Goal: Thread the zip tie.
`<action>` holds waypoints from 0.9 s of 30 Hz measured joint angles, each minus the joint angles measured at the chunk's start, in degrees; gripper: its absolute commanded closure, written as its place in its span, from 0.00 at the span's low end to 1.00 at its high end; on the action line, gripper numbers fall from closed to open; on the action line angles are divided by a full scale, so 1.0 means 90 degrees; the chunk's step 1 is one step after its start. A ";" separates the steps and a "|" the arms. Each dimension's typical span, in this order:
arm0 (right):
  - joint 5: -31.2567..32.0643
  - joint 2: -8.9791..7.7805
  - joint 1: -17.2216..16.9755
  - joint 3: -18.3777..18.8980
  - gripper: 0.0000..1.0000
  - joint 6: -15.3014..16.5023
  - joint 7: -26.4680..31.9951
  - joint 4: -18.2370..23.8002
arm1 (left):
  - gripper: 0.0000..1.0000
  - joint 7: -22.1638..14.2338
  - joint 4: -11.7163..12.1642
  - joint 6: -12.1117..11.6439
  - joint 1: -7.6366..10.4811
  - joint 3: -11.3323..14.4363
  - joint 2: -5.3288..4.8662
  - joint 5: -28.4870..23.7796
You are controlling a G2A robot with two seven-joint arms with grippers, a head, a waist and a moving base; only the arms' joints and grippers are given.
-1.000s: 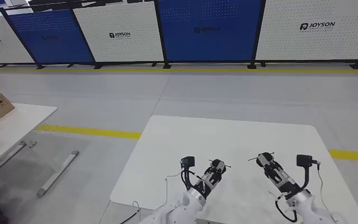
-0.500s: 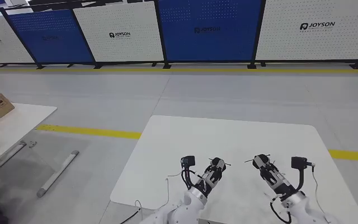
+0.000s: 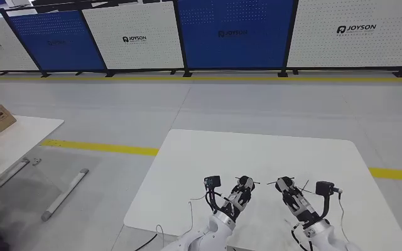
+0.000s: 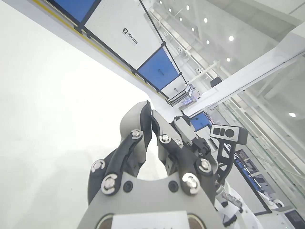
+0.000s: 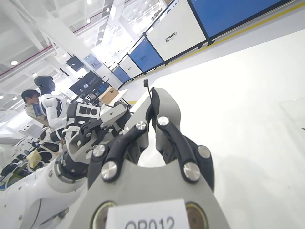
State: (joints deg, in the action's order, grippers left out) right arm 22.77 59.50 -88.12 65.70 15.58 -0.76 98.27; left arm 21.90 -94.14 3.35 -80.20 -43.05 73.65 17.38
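Both arms are well above the near part of the white table. My right gripper is shut on a thin black zip tie. The tie's square head sticks out past the fingertips. My left gripper is also shut, and a thin black strip pokes out at its tip. I cannot tell whether both hold the same tie. The two grippers sit side by side, a short gap apart. The left wrist view also catches the right gripper close behind.
The table's near edge lies just under the arms, and bare surface stretches toward its far edge. A second white table stands off to the left. Blue and white partition panels line the far floor.
The right arm has moved left, bringing its gripper closer to the left one. The left gripper has stayed almost in place.
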 measured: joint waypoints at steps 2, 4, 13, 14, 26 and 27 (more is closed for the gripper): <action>-0.0213 0.0033 -0.0009 -0.0011 1.00 0.0061 -0.0093 -0.0033 | 1.00 0.0000 0.0000 0.0000 0.0000 0.0000 0.0000 0.0000; -0.0375 0.0062 0.0001 -0.0030 1.00 0.0149 -0.0167 -0.0093 | 1.00 0.0000 0.0000 0.0000 0.0000 0.0000 0.0000 0.0000; -0.0502 0.0114 0.0070 -0.0127 1.00 0.0190 -0.0175 -0.0193 | 1.00 0.0000 0.0000 0.0000 0.0000 0.0000 0.0000 0.0000; -0.0501 0.0117 0.0068 -0.0128 1.00 0.0175 -0.0171 -0.0194 | 1.00 0.0000 0.0000 0.0000 0.0000 0.0000 0.0000 0.0000; -0.0480 0.0221 0.0109 -0.0288 1.00 0.0170 -0.0086 -0.0228 | 1.00 0.0000 0.0000 0.0000 0.0000 0.0000 0.0000 0.0000; -0.0480 0.0221 0.0109 -0.0287 1.00 0.0170 -0.0086 -0.0228 | 1.00 0.0000 0.0000 0.0000 0.0000 0.0000 0.0000 0.0000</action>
State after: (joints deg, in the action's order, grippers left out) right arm 18.44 61.49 -87.14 63.11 17.12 -1.54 96.21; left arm 21.90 -94.14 3.35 -80.20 -43.05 73.65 17.38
